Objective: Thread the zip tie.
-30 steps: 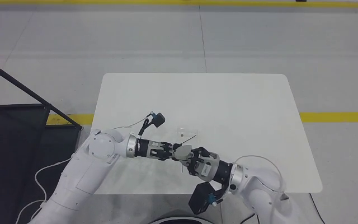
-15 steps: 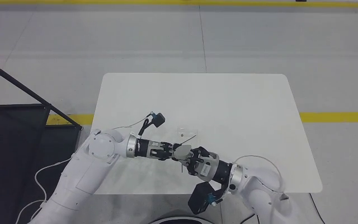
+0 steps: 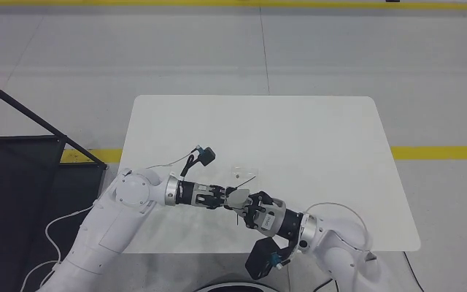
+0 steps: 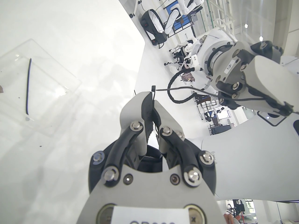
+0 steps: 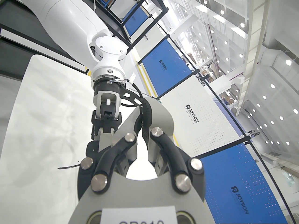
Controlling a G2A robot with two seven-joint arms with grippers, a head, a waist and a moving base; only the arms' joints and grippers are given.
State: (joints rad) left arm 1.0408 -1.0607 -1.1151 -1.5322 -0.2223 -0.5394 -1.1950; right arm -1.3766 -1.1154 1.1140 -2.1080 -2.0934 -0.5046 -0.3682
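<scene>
While both arms hold over the near part of the white table [image 3: 328, 146], I find almost nothing altered from a second ago. The two grippers stay nose to nose at the same spot, and neither arm has shifted.

Seen from the left wrist, the left gripper [image 4: 152, 104] is clenched on the head end of a black zip tie [image 4: 186, 89]. The small square head stands just clear of its fingertips. The right gripper [image 4: 285, 108] is pinched tight on the strap's far end, so the tie spans the gap between the two, above the table.

A clear, shallow tray [image 4: 56, 71] lies flat on the table just beyond the grippers. It holds a second tie [image 4: 28, 87], also black, lying nearly straight on the floor of the tray with a few specks beside it.

From the right wrist, a thin black tip [image 5: 67, 167] pokes out behind that gripper's linkage. I cannot tell whether it belongs to the held tie. From above, part of the held tie shows as a thin black line past the fingers. Whether the strap has entered the head is too small to make out.
</scene>
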